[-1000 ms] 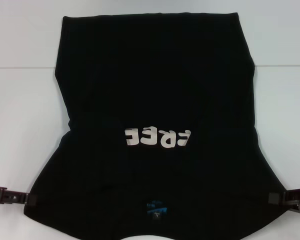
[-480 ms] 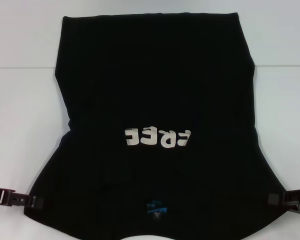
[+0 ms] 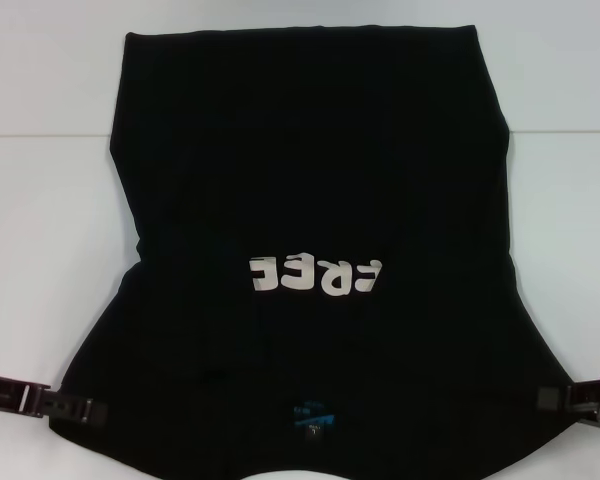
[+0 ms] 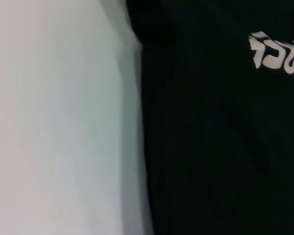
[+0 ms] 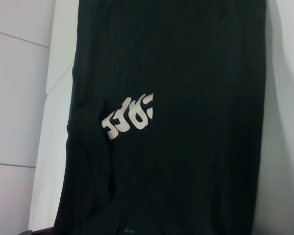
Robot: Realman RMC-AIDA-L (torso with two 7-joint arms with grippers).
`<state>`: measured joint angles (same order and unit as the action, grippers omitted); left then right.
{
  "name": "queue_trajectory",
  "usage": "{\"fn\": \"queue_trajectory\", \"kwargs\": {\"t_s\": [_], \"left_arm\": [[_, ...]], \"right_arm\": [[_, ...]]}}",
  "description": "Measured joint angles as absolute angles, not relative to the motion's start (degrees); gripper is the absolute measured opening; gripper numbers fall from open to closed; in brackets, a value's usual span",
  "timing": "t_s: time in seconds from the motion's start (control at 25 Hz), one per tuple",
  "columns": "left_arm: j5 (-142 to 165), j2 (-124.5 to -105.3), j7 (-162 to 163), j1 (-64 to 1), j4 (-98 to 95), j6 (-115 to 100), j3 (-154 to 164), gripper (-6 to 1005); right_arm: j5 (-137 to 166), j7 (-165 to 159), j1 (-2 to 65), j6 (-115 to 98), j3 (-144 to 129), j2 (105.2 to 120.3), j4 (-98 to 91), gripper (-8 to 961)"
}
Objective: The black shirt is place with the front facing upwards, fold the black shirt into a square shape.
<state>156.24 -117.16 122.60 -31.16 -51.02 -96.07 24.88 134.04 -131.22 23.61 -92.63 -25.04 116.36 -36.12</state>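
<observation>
On my feed the white desk [image 3: 40,250] fills everything, its near edge cut off by the frame. The black shirt [image 3: 310,180] lies spread flat across the middle of it, front up, with the collar end toward me and the hem at the far side. Its nearest part runs out of the head view, so I cannot see the whole neckline. The white letters [image 3: 318,274] on the chest read upside down from here, and a small blue label [image 3: 312,415] shows near the collar. The left claw [image 3: 75,408] sits low at the shirt's left sleeve edge, touching the cloth; I cannot tell if it is open or gripping. The right claw [image 3: 555,397] rests at the right sleeve edge, partly cut off, its state equally unclear
</observation>
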Motion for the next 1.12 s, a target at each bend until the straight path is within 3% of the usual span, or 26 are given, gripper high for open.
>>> {"fn": "queue_trajectory", "kwargs": {"t_s": [0.68,1.12], "left_arm": [[156.14,-117.17,122.70,-32.20,-49.58,-94.16,24.86,761],[156.11,-117.33,122.68,-32.52,-49.54,-92.97,24.71,291]], "right_arm": [[133.94,-130.22,23.46,-93.13,-23.90,116.38,-35.80,65],[133.94,-129.98,23.14,-93.30,-23.91,116.28,-35.68,65]]}}
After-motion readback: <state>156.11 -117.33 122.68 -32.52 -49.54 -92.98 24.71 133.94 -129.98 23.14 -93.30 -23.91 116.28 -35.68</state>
